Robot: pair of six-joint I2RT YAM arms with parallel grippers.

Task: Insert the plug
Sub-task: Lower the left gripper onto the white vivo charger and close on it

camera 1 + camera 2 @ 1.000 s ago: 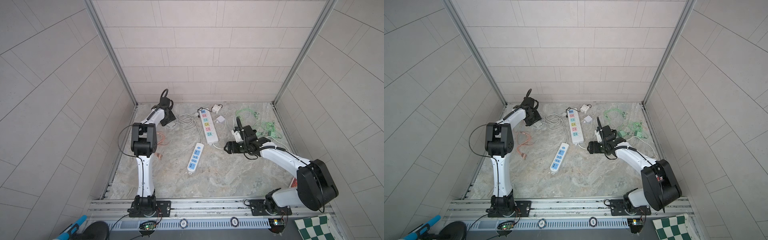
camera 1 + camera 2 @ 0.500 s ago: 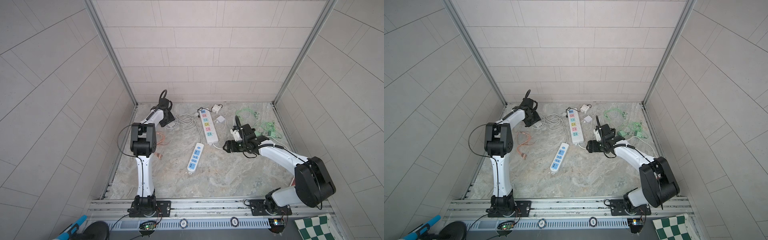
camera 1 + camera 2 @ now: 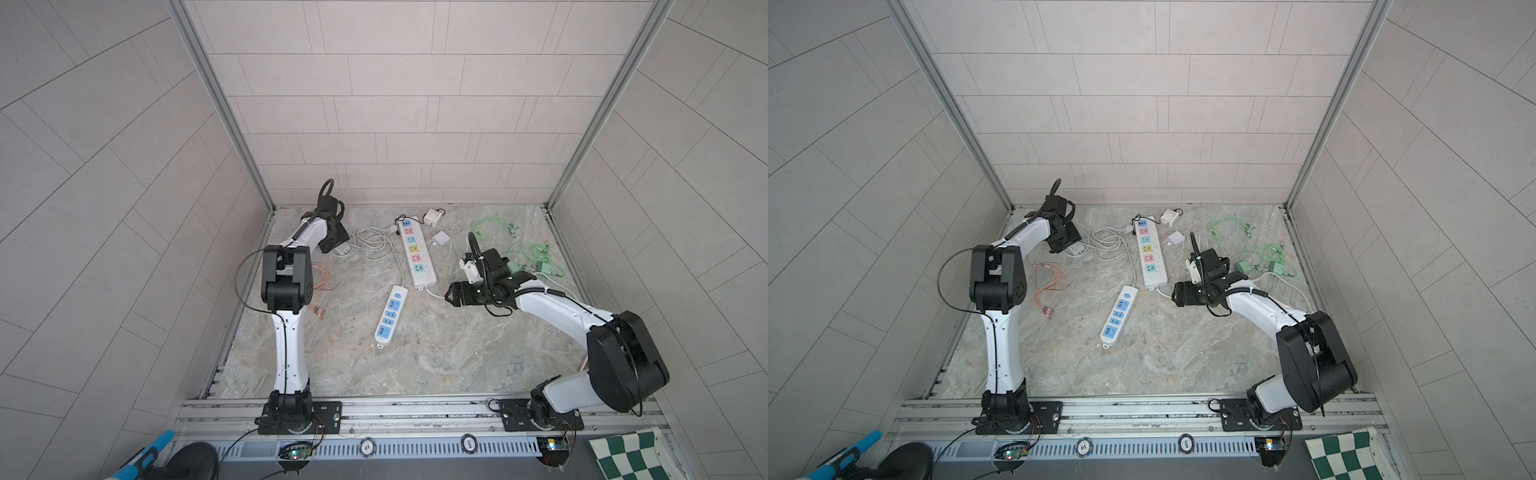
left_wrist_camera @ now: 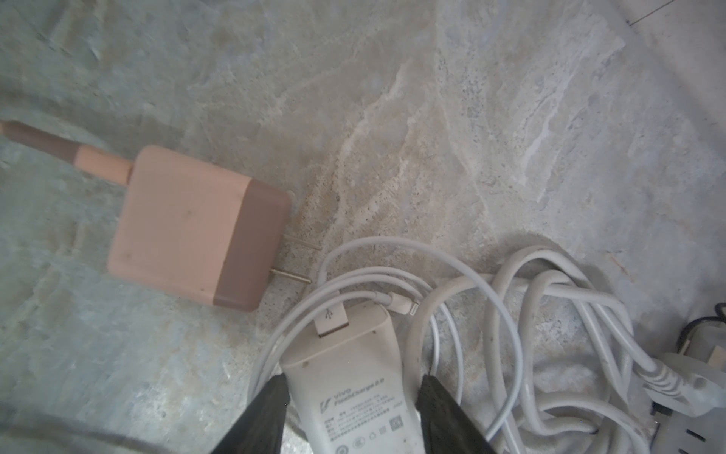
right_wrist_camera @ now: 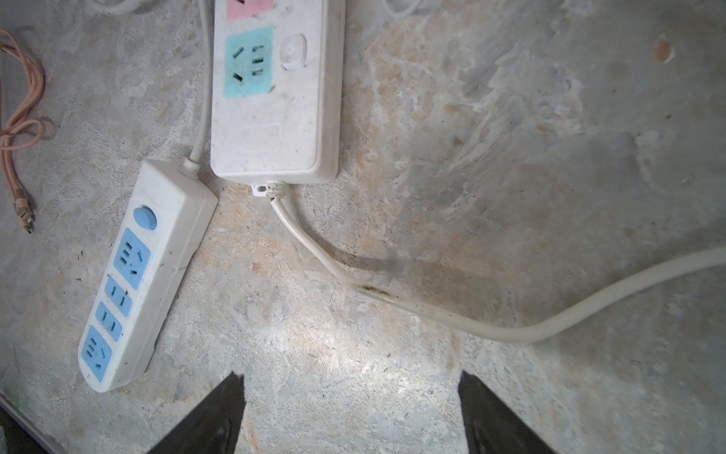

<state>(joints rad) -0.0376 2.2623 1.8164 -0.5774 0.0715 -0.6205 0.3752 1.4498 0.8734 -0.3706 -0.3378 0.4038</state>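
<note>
On the marble table [image 3: 457, 365], the long power strip [image 3: 415, 253] lies toward twelve o'clock. The right gripper [image 3: 448, 296] hovers at three o'clock, jaws wide and empty. At ten o'clock the left gripper [image 4: 351, 393] straddles the white charger [image 4: 345, 350] (the plug, I judge), jaws about half open; whether they pinch it I cannot tell. Grasping is the step in hand; next calls for a firm squeeze, then a lift clear of the tangled white cable [image 4: 558, 293].
</note>
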